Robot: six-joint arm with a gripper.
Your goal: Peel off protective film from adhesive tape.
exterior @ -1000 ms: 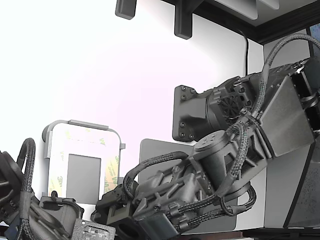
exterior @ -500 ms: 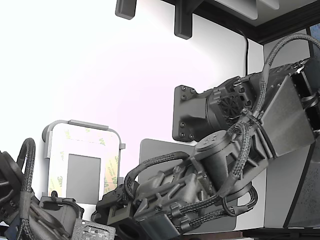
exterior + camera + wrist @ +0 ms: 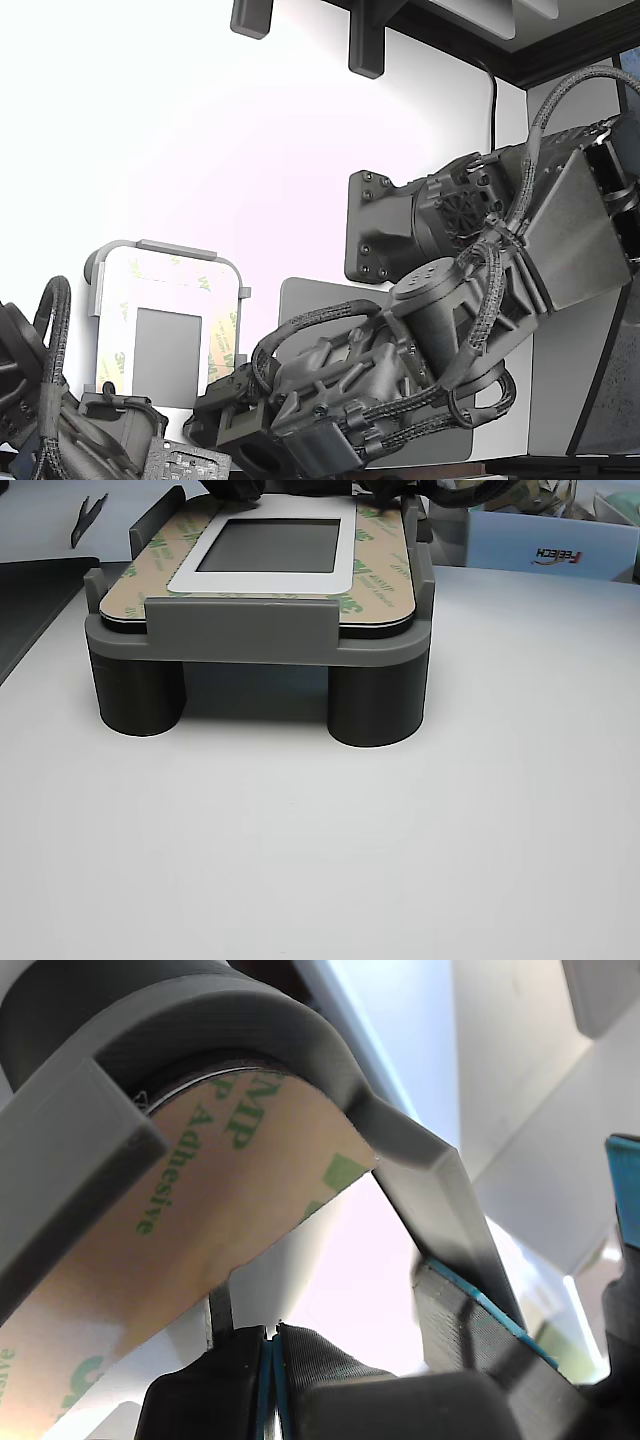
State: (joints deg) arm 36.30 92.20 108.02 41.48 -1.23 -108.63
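The dark grey jointed robot arm [image 3: 450, 300], wrapped in braided cables, fills the right and lower centre of the exterior view, reaching down toward the lower left. Against the picture one second earlier its forearm and wrist sit slightly lower and further toward the exterior view's right; the holder has not shifted.

The grey plastic holder on round legs [image 3: 260, 645] stands on the white table [image 3: 320, 860], in the upper half of the other view and at the lower left of the exterior view. On it lies the tan liner printed with green lettering, the protective film [image 3: 375, 580], a rounded rectangular border around a plain grey rectangle [image 3: 270, 545]. Its long axis runs up the frame in the exterior view and away from the camera in the other view. Bare adhesive tape cannot be made out.

In the wrist view the gripper [image 3: 270, 1345] shows its dark, blue-edged pads pressed together just below the film's edge; whether any film is caught between them cannot be told.
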